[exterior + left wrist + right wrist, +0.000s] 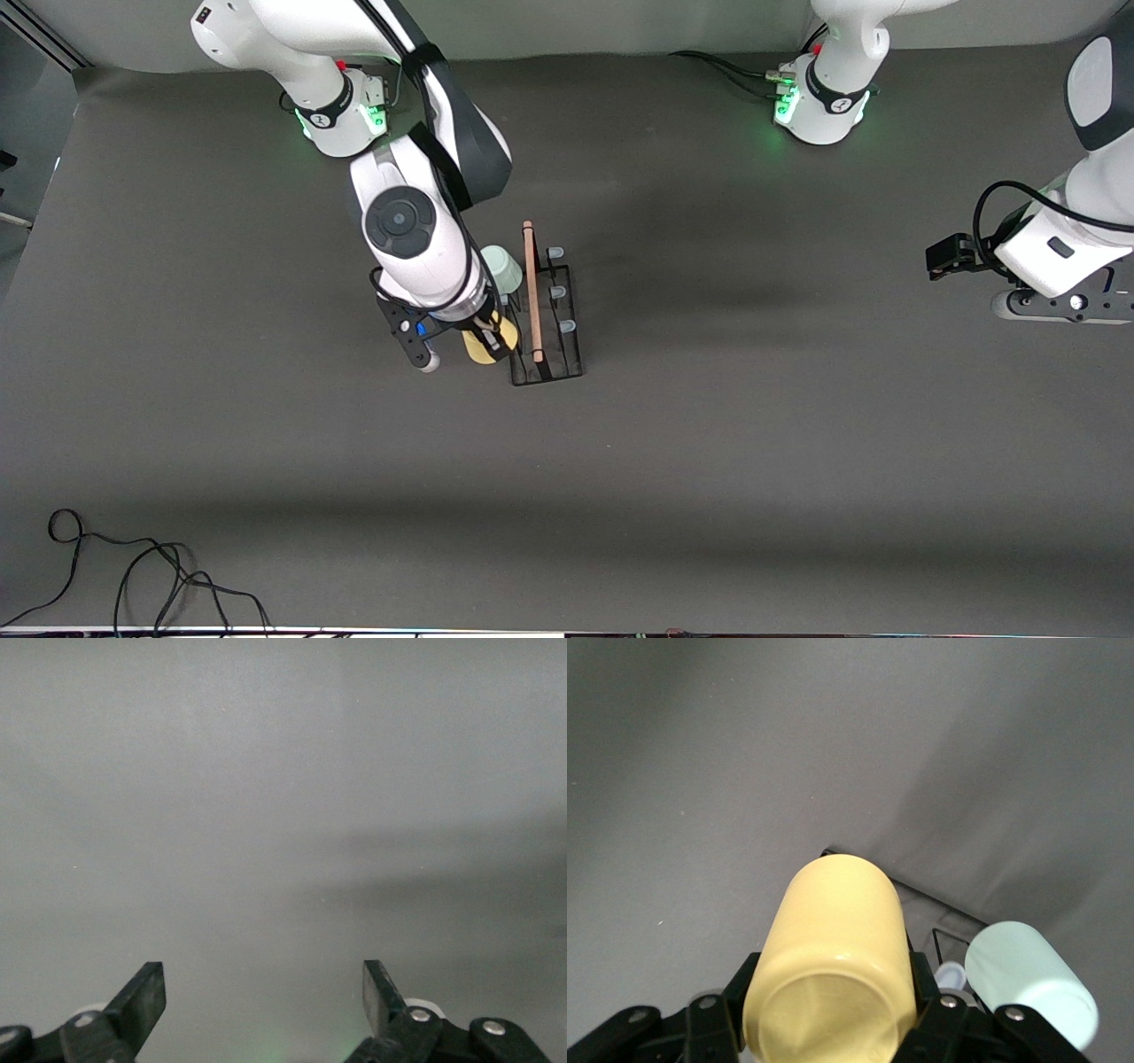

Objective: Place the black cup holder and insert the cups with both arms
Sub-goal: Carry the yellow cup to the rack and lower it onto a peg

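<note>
loose black cable [133,567] coiled on the dark surface [753,443] at the edge nearest the front camera, toward the right arm's end; well apart from everything else.

rack [547,306] sits mid-surface, thin black wire, rectangular base, long axis running toward the camera; light wooden rod [532,292] along the top; three grey-capped prongs [559,291] bare on the side toward the left arm's end; the opposite row is mostly covered by the right arm.

right hand [485,337] over the near corner of the rack on the right arm's side, fingers clamped on the yellow cup [490,346]; right wrist view shows the cup [828,966] upside down, closed base toward the camera, a black finger [926,979] pressed against each flank, rack wire just under it.

mint cup [502,267] is farther from the camera on the same row, upside down on a prong, touching the rack; in the right wrist view it [1030,979] is just beside the yellow one, a pale prong cap [950,973] between them.

blue cup not visible.

left hand [1059,306] waits over bare surface at the left arm's end, well apart from the rack; left wrist view shows it [264,1010] with fingers [142,997] spread wide, nothing between them.
</note>
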Controlling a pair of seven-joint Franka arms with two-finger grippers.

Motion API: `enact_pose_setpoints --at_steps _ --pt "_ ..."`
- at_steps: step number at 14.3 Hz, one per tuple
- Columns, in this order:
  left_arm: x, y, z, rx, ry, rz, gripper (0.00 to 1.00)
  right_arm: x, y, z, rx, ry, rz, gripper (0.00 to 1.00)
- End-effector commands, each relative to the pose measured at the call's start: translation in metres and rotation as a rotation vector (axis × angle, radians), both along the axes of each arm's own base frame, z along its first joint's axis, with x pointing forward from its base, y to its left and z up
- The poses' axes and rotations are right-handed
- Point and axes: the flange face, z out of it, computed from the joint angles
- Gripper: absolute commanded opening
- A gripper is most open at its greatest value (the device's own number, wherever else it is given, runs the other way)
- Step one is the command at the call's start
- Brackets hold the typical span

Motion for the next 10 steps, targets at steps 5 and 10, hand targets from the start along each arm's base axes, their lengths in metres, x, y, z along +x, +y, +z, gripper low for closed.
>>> enact_pose_setpoints --at_steps 5,10 --pt "-0.007 0.001 0.005 -0.007 -0.017 -0.01 0.99 -0.016 0.011 -0.051 0.041 0.01 -0.048 0.0" --pt "-0.007 0.001 0.005 -0.007 -0.017 -0.01 0.99 -0.016 0.017 -0.069 0.031 0.007 -0.045 0.77"
